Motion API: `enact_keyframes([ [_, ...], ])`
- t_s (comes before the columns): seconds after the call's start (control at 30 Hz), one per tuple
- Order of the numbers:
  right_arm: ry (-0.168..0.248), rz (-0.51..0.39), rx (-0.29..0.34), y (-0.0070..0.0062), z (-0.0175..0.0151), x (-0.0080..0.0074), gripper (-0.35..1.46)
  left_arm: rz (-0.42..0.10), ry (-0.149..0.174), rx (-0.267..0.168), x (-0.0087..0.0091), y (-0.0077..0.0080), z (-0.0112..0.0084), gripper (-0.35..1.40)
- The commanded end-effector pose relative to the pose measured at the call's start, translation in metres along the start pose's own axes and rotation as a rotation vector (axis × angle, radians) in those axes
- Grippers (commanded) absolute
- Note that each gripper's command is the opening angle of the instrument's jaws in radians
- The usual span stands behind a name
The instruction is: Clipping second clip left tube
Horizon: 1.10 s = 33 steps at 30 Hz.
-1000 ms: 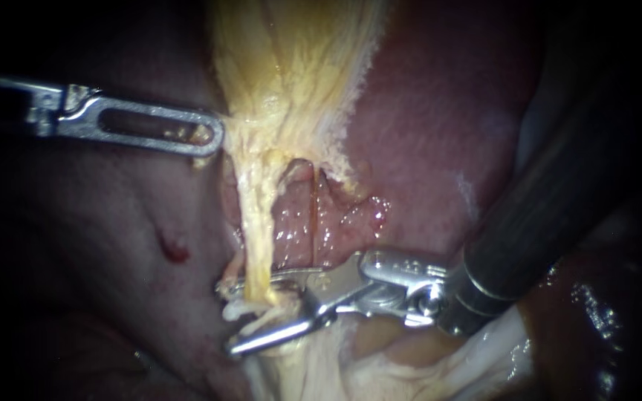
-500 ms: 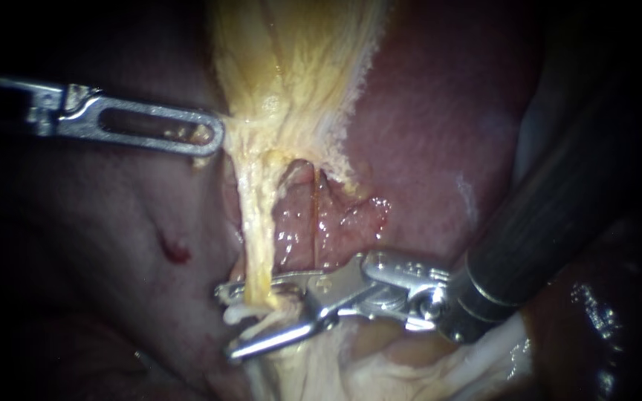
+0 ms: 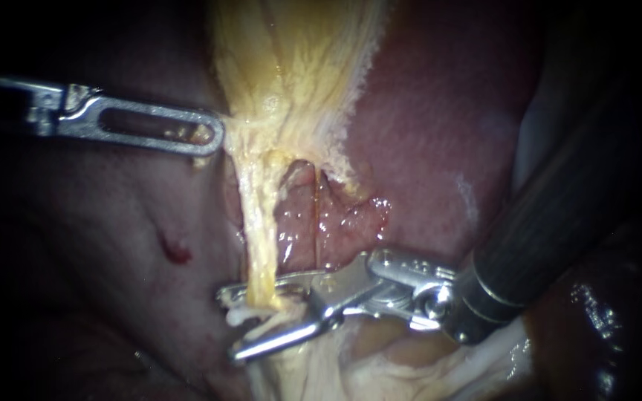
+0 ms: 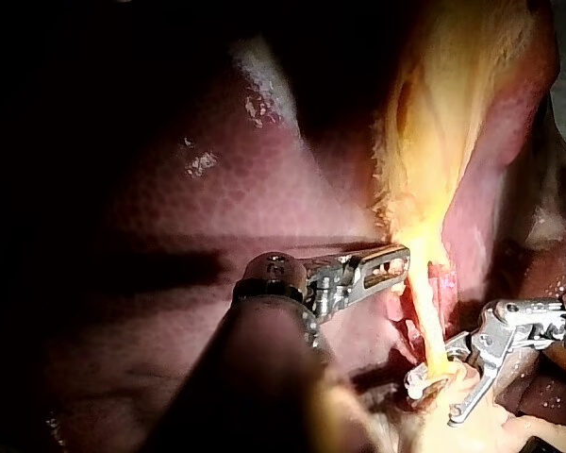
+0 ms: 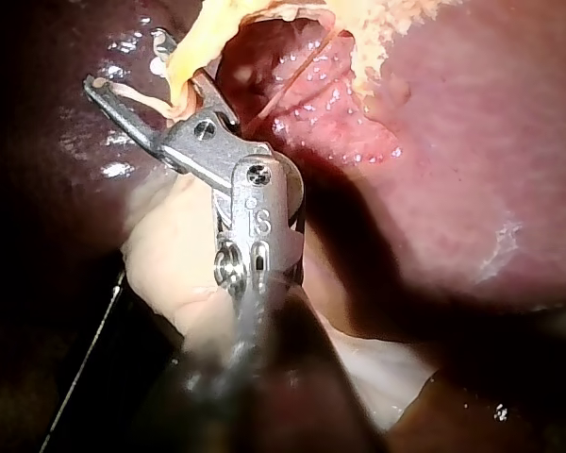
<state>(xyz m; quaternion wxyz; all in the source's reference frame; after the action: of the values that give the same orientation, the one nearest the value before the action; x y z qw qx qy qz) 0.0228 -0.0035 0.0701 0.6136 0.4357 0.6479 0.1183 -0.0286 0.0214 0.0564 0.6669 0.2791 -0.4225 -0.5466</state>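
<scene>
The right instrument (image 3: 232,324) holds its jaws wide open astride the tube (image 3: 258,238), liver (image 3: 425,134) close behind, the left instrument (image 3: 206,137) well above beside the gallbladder (image 3: 299,67), bare room leftward.

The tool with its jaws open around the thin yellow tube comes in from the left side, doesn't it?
No, not from the left. The right instrument is the one with its jaws open around the thin yellow tube. In the endoscope view its dark shaft comes in from the right side.
</scene>
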Motion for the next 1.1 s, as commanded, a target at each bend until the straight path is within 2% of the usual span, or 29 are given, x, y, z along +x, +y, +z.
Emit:
enact_keyframes([
  [0.03,-0.001,0.000,0.000,0.0000,-0.0001,-0.0001,0.36,0.000,0.000,0.000,0.0000,0.0000,0.0000,-0.35],
  [0.27,-0.002,0.003,0.003,-0.0001,-0.0008,-0.0001,0.07,0.000,0.000,0.000,0.0000,0.0001,0.0001,-0.35],
  [0.37,-0.002,0.004,0.004,-0.0002,-0.0009,-0.0001,-0.12,0.000,0.000,0.000,0.0000,0.0001,0.0001,-0.35],
  [0.6,-0.002,0.005,0.004,-0.0002,-0.0010,0.0000,-0.35,0.000,0.000,0.000,0.0000,0.0001,0.0001,-0.35],
  [1.1,0.002,0.008,0.008,0.0001,-0.0011,-0.0004,-0.35,0.000,-0.002,-0.002,0.0000,0.0001,0.0001,-0.35],
])
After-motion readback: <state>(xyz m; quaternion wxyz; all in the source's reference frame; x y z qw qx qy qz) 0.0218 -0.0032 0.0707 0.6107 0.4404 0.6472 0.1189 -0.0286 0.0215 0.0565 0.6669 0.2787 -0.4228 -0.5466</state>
